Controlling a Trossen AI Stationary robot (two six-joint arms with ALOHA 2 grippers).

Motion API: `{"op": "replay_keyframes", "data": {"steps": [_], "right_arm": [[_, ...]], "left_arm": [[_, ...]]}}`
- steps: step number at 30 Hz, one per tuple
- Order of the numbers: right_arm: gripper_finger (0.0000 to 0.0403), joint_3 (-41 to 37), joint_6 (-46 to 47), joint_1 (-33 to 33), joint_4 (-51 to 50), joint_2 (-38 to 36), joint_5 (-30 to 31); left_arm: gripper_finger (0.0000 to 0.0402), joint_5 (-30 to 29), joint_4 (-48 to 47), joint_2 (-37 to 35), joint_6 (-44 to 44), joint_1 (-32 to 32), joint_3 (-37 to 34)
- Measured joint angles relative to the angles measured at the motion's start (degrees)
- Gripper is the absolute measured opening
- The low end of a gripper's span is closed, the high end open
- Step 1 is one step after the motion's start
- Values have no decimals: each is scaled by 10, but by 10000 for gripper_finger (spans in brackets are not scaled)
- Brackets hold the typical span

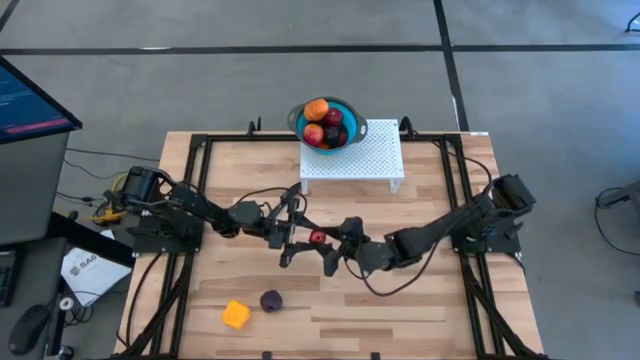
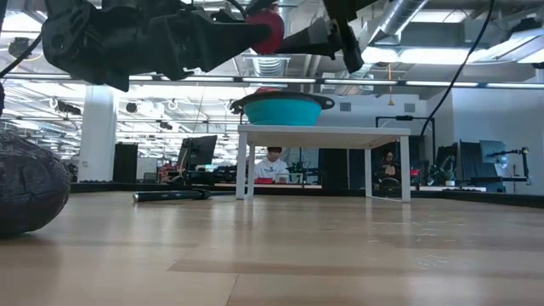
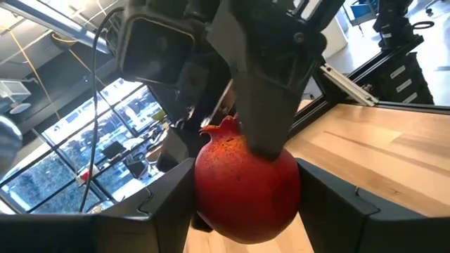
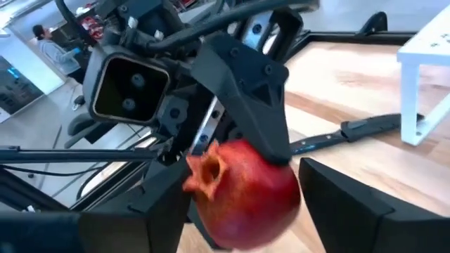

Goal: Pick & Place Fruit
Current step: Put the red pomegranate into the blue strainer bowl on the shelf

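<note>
Both arms meet over the middle of the pale wooden desk (image 1: 420, 300), and a round red toy pomegranate (image 1: 318, 238) with a small crown sits between them, lifted clear of the boards as the low view shows; this looks like a handover in mid-air. In the left wrist view the left gripper (image 3: 242, 200) has its dark fingers (image 3: 169, 204) pressed on either side of the pomegranate, so it is clamped on the fruit; a finger of the other arm lies across the fruit's top. In the right wrist view the right gripper (image 4: 235, 204) brackets the same fruit, with one finger close against it and the other seeming to stand a little apart; whether it already bears on the fruit cannot be told, so the grip is probably mid-exchange.

The likely reason for the pass: the round blue bowl (image 1: 300, 122) stands on a white perforated stand (image 1: 365, 160) at the far side, already holding red, orange and dark fruits, and one arm may reach it more easily than the other.

At the near left of the desk a blocky yellow toy fruit (image 1: 236, 315) and a dark purple round fruit (image 1: 271, 301) lie just beside each other, not yet collected; a slim black knife (image 4: 351, 133) lies flat near the stand.
</note>
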Motion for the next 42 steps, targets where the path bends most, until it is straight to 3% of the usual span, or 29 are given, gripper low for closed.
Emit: {"op": "replay_keyframes", "data": {"steps": [5,9,14,18,23,26,32,36,39,42], "right_arm": [[201,0,-17,-1,3,0,-3],[166,0,-15,-1,-4,0,-19],[175,0,23,5,-40,0,-23],[185,0,119,18,-143,0,-23],[174,0,252,34,-305,0,-19],[174,0,260,23,-344,0,-19],[182,0,48,-105,-278,-55,-65],[179,0,-119,-229,-149,-103,-171],[180,2,-161,-314,-73,-135,-238],[185,1,-171,-384,-68,-159,-258]], "left_arm": [[223,1,0,0,-7,0,0],[251,4,1,0,-9,0,0],[306,3,-1,-1,-21,0,0],[342,-20,-18,-24,-53,0,0],[366,-79,-123,-73,-62,0,-20],[368,-111,-150,-98,-122,0,-51],[357,-115,-149,-116,-245,0,-113],[346,-115,-149,-116,-293,0,-135],[338,-115,-148,-116,-310,0,-144],[332,-115,-147,-116,-311,0,-144]]}}
